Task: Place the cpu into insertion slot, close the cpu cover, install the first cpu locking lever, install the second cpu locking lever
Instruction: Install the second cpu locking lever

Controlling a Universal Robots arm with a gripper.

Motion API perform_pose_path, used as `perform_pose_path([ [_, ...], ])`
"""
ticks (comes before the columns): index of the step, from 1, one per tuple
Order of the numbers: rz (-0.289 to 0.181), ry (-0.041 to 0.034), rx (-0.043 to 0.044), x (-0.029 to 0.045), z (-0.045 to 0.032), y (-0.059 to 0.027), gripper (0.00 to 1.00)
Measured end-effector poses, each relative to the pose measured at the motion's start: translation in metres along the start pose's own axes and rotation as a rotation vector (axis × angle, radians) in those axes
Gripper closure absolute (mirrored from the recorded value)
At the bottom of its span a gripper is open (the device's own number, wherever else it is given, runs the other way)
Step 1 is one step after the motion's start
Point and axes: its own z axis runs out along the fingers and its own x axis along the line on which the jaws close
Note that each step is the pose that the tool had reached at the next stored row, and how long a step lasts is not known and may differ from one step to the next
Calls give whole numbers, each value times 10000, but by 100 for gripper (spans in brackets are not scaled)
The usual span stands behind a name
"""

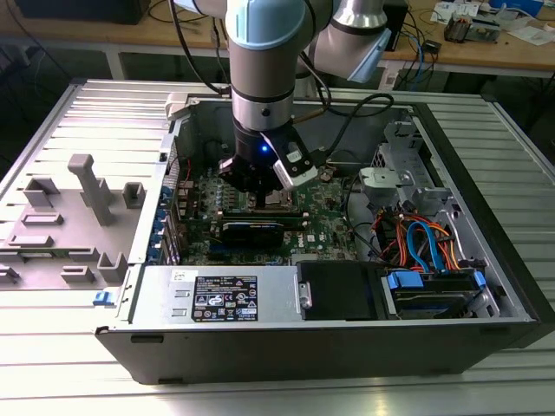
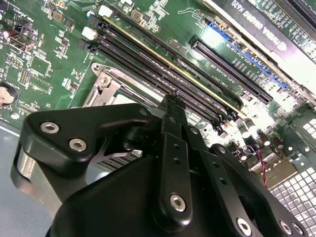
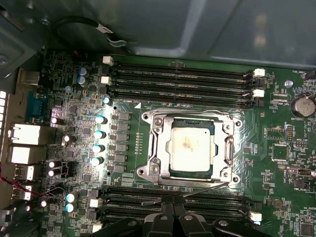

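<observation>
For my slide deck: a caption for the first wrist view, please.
Gripper poised beside the insertion slot, with the cpu seated and the cpu cover closed around it.

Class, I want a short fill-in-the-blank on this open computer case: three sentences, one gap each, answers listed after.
1. In the first wrist view, the cpu lies inside the insertion ____.
2. The cpu cover frames the chip, so it is ____.
3. In the exterior view, the claw hangs over the ____ motherboard.

Missing words: slot; closed; green
</observation>
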Motion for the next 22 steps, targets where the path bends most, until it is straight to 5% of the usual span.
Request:
perform_pose_path([
  [14,5,-17,-204,86,3,-5,89],
  [22,3,-18,-217,91,2,-25,89],
])
